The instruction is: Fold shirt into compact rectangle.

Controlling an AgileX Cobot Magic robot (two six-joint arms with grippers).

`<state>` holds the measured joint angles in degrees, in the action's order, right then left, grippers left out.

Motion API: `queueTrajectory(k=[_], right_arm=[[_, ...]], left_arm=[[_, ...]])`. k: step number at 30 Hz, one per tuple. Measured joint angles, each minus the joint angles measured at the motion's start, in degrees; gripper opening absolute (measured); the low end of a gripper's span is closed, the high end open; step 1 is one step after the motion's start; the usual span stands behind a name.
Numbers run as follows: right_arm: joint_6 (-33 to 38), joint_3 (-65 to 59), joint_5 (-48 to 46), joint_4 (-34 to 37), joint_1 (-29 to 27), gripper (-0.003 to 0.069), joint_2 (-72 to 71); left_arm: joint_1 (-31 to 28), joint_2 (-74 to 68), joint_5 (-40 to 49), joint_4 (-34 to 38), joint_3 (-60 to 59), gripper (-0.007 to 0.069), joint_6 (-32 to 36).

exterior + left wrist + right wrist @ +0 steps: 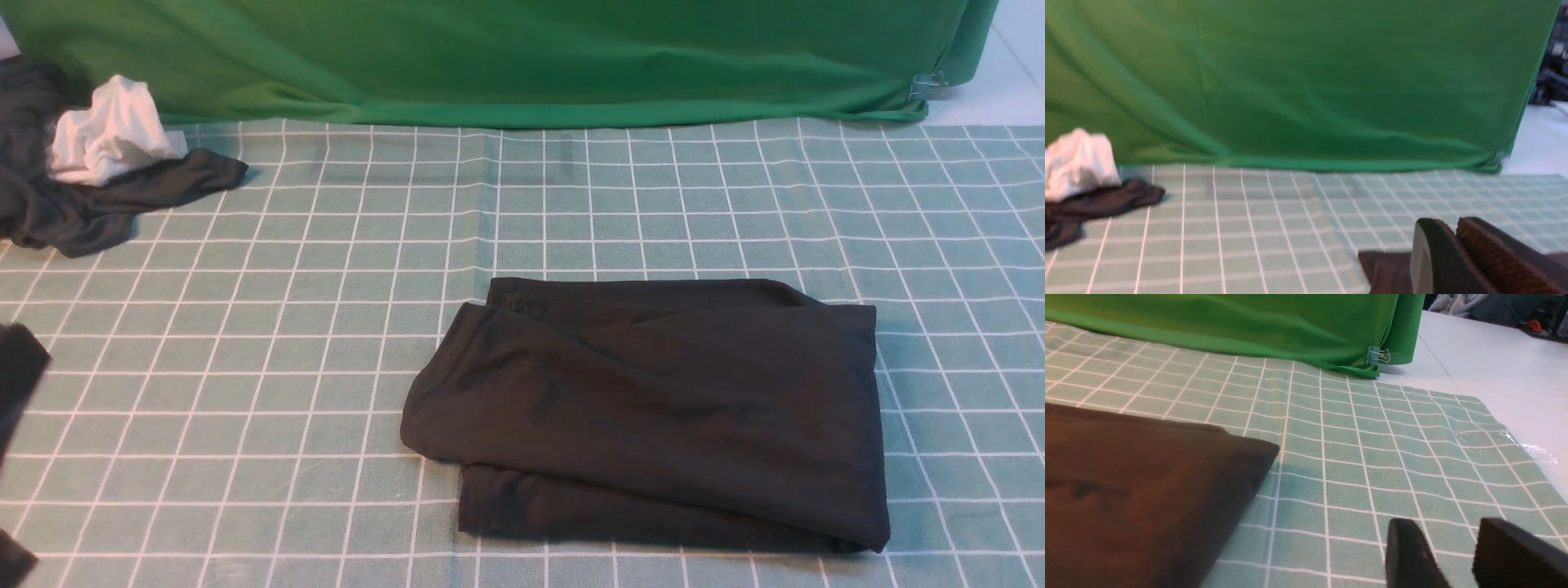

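The black shirt (653,408) lies folded into a thick rectangle on the checked tablecloth, right of centre in the front view, with layered edges along its near and far sides. No print or label shows. My left gripper (1453,228) is shut with nothing between its pads, and a corner of the shirt (1388,269) shows beside it. A dark blurred part of the left arm (16,384) shows at the front view's left edge. My right gripper (1447,526) is open and empty over bare cloth, to the right of the shirt's corner (1126,490). It is out of the front view.
A smaller dark garment (98,204) bunched with a white cloth (110,135) lies at the far left. A green backdrop (490,57) hangs along the back, held by a clip (929,86). The tablecloth's right edge (1515,437) meets a white tabletop (1494,367).
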<state>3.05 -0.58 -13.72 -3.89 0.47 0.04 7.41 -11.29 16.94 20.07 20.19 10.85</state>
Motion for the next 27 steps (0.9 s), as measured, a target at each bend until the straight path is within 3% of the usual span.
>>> queueTrajectory(k=[12, 19, 27], right_arm=[[-0.05, -0.02, 0.05, 0.00, 0.00, 0.0238, 0.00], [-0.05, -0.02, 0.05, 0.00, 0.00, 0.0239, 0.00], [-0.05, -0.02, 0.01, 0.00, 0.00, 0.0239, 0.00]], left_arm=[[0.00, 1.54, -4.37, -2.12, -8.78, 0.0034, 0.00], [0.00, 10.75, -7.00, -11.68, -19.28, 0.0034, -6.97], [-1.38, 11.29, -4.36, -16.94, -20.45, 0.0034, -10.85]])
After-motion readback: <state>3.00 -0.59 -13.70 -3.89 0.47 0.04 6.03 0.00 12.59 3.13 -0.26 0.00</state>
